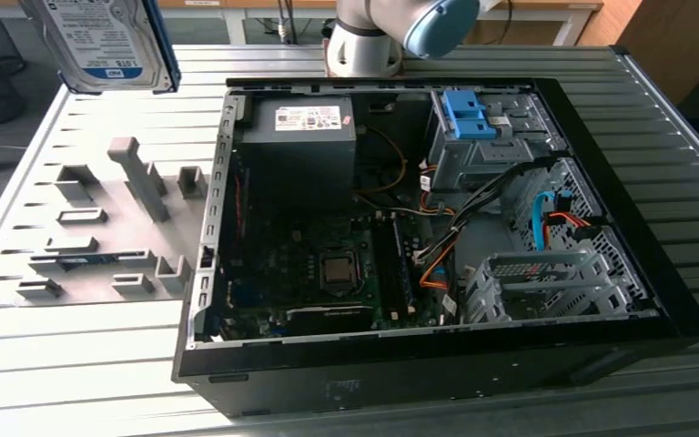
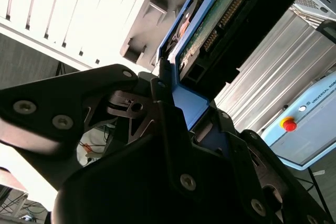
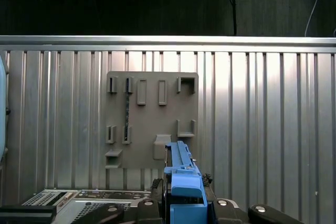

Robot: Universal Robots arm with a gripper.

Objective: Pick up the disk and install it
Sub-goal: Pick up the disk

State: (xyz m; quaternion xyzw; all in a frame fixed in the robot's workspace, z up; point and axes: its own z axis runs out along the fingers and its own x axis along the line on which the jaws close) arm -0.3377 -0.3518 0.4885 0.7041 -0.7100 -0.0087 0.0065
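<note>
Your work surface is a ribbed aluminium table (image 1: 106,346) of long pale slats, with wood-fronted furniture and a dark floor behind it in the exterior view. On it lies an open black computer case (image 1: 447,364), showing a dark motherboard (image 1: 313,273), a matt grey power supply (image 1: 295,150) with a small white sticker, perforated metal drive cages and a bare blue plastic bracket (image 1: 469,114). Towards the exterior view's left of the case sits a flat grey fixture plate (image 1: 95,246) with upright blocks and slots. The disk (image 1: 101,45) hangs in the air above the table's far corner, well apart from the case, with its silver face and white-and-blue label turned to the camera and its upper part cut off by the frame. In the second wrist view the gripper (image 2: 184,103) has its black fingers (image 2: 163,103) closed on the disk's blue rail, with the green circuit board facing you. Your arm (image 1: 386,36) is cut off above its grey and blue joint. A red stop button (image 2: 287,124) sits on a pale blue box.
</note>
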